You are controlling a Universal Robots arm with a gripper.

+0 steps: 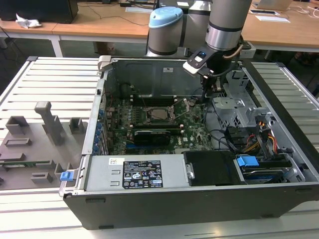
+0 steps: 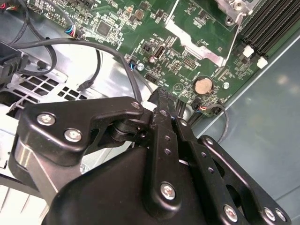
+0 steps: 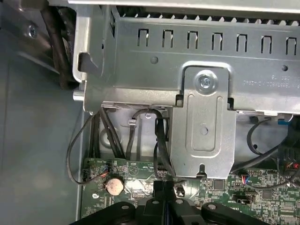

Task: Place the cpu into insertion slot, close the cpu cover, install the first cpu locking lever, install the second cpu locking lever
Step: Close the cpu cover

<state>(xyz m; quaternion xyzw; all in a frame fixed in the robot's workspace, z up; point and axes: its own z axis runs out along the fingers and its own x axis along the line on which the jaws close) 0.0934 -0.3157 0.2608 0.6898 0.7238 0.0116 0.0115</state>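
Note:
In the exterior view the cpu [image 1: 160,113] shows its pale silver top in the insertion slot [image 1: 149,106] at the middle of the green board. A silver frame, the cpu cover [image 1: 171,115], stands open to the right of it. A thin locking lever [image 1: 183,112] slants up at the slot's right side. My gripper [image 1: 208,94] hangs right of the slot, near the case's back wall, apart from the cpu. In both wrist views its black fingers meet at the tips with nothing between them, gripper [image 2: 161,96] [image 3: 165,185] shut. A corner of the socket's silver metal [image 2: 228,8] and a lever wire [image 2: 234,35] lie beyond the fingertips.
A long black card [image 1: 154,133] sits in front of the slot. The grey metal drive cage [image 1: 234,107] [image 3: 201,117] and black cables [image 3: 110,136] crowd the gripper's side. A coin battery [image 2: 203,85] [image 3: 114,186] and black memory slots [image 2: 267,28] lie close. A grey fixture tray [image 1: 30,144] stands outside the case.

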